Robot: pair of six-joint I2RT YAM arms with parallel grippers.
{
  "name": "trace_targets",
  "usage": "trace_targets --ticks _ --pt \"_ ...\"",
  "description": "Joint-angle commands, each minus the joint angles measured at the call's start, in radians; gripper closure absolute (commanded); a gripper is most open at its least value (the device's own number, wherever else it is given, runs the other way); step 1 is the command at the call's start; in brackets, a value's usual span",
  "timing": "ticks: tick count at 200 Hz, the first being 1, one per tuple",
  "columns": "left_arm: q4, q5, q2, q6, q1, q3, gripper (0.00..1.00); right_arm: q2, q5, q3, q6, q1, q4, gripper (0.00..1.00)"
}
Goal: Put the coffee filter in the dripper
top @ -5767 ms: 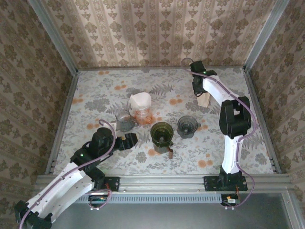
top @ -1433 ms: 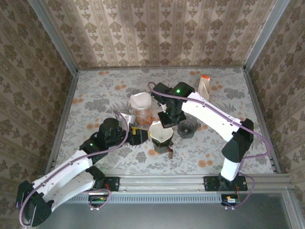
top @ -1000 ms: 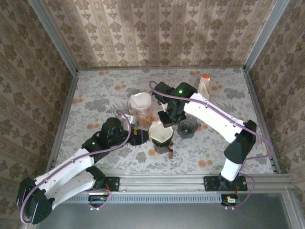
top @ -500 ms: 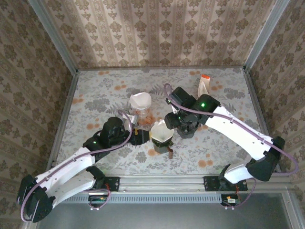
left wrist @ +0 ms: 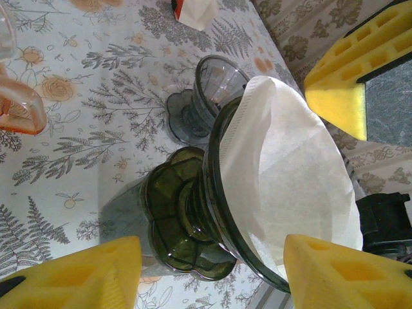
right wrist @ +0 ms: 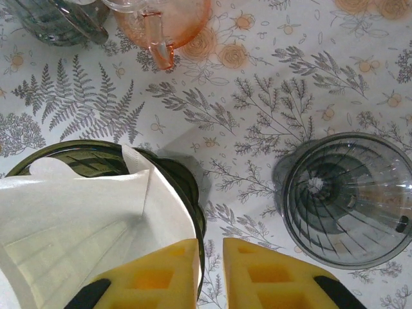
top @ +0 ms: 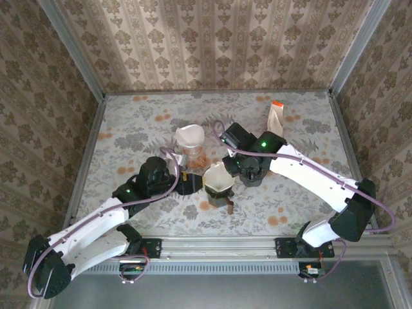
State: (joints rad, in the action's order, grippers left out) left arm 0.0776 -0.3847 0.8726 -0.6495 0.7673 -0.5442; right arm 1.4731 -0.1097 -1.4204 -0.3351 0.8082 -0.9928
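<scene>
Between the spread jaws of the left gripper (left wrist: 212, 251) stands the dark green glass dripper (left wrist: 183, 225); one yellow pad (left wrist: 96, 273) sits on each side of its scalloped base; whether they press it I cannot tell. Inside the bowl sits the white paper coffee filter (left wrist: 290, 167), cone opened out; one edge stands above the rim.

Right gripper (right wrist: 210, 248): jaws pressed almost together, only a thin slit between the pads; nothing seen in that slit. It hangs just over the green dripper's rim; the filter's edge lies just beside one pad.

Off to the other side of the right jaws, on the flowered table (right wrist: 270, 103): a clear grey ribbed glass dripper (right wrist: 347, 199), empty, apart from the green one. Beyond the right fingertips: a pink glass jug (right wrist: 174, 22), handle pointing toward the jaws.
</scene>
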Motion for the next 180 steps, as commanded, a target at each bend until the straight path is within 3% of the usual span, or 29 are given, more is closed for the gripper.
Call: trace_targets --ticks 1,77,90,114,126,145,180 --pt "-0.006 0.004 0.008 0.019 0.009 -0.026 0.39 0.007 -0.021 0.015 0.013 0.008 0.013 0.83" --pt "0.006 0.007 0.003 0.016 0.013 -0.016 0.41 0.01 -0.05 0.034 0.004 0.025 0.01 0.85" --pt "0.01 0.009 0.0 0.016 0.013 -0.016 0.41 -0.001 -0.077 0.029 0.004 0.029 0.005 0.8" --pt "0.014 0.009 -0.001 0.016 0.012 -0.02 0.4 -0.044 -0.118 0.023 0.008 0.038 0.018 0.54" --pt "0.012 0.009 0.001 0.016 0.012 -0.022 0.4 -0.06 -0.123 0.023 0.007 0.044 0.024 0.48" --pt "0.013 0.009 0.001 0.016 0.013 -0.02 0.4 -0.068 -0.108 0.035 0.015 0.073 0.052 0.46" --pt "0.016 0.01 -0.004 0.015 0.013 -0.02 0.39 -0.021 -0.026 0.032 0.037 0.138 0.073 0.53"
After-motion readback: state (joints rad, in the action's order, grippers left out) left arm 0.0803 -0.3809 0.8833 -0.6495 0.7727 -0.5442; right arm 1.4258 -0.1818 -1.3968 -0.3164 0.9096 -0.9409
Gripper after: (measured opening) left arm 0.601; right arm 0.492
